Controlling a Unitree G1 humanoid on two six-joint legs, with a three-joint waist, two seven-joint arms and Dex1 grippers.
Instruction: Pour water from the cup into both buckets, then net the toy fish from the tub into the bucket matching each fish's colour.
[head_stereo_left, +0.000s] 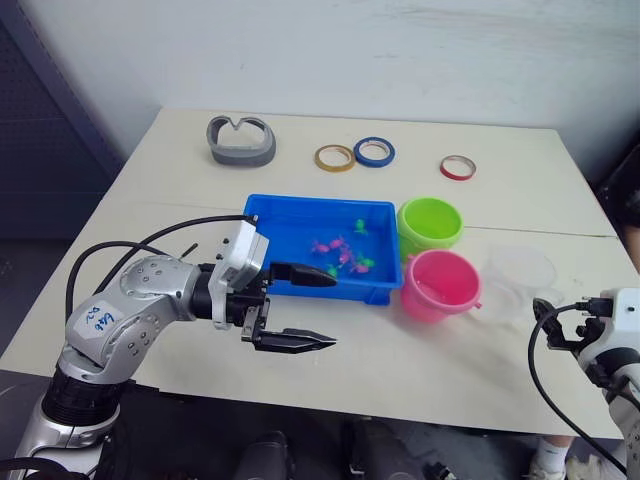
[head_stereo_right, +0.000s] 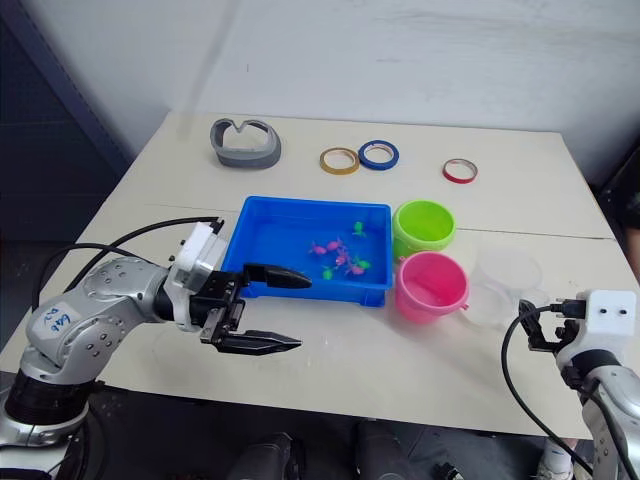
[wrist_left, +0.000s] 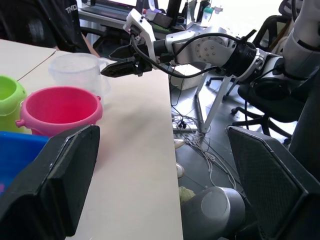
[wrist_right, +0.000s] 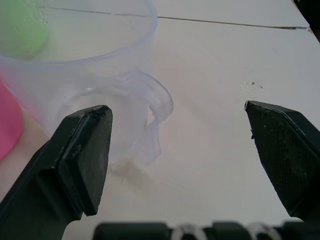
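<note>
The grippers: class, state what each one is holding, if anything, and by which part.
Nothing is held. The left gripper is open above the table by the tub. The right gripper is open facing the cup, not gripping it.

I can see one small white paper label (head_stereo_left: 97, 322) stuck on the silver left arm (head_stereo_left: 140, 305) of the robot. It has blue handwriting on it, but the marks are too small and messy for me to read. I also find a few printed letters on a dark object in the background.
</note>
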